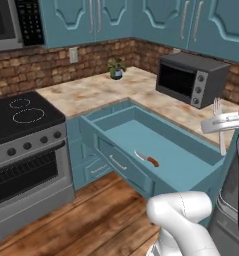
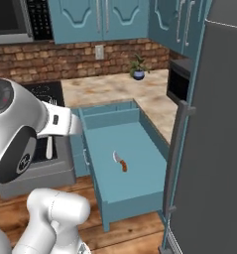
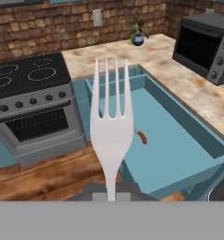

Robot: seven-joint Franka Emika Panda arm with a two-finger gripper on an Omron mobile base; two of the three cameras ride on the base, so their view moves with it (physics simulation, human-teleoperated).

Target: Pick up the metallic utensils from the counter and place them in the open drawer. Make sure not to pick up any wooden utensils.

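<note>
My gripper (image 3: 111,191) is shut on the handle of a silver fork (image 3: 110,126), a metallic utensil, whose tines point away from the hand. The fork (image 1: 221,134) hangs upright in my gripper (image 1: 222,123) in front of the open drawer (image 1: 141,134). From the right base the fork (image 2: 49,145) shows left of the open drawer (image 2: 132,144), behind the gripper (image 2: 58,124). A curved silver knife with a reddish-brown handle (image 1: 147,159) (image 2: 120,161) lies on the drawer floor; its handle (image 3: 141,137) peeks out beside the fork. The marbled counter (image 1: 103,90) runs behind the open drawer (image 3: 174,140).
A black toaster oven (image 1: 191,78) and a small potted plant (image 1: 116,68) stand on the counter. A stove (image 1: 26,145) is left of the drawer, a tall grey fridge (image 2: 214,139) to its right. Teal wall cabinets (image 1: 111,17) hang above; the floor is wood.
</note>
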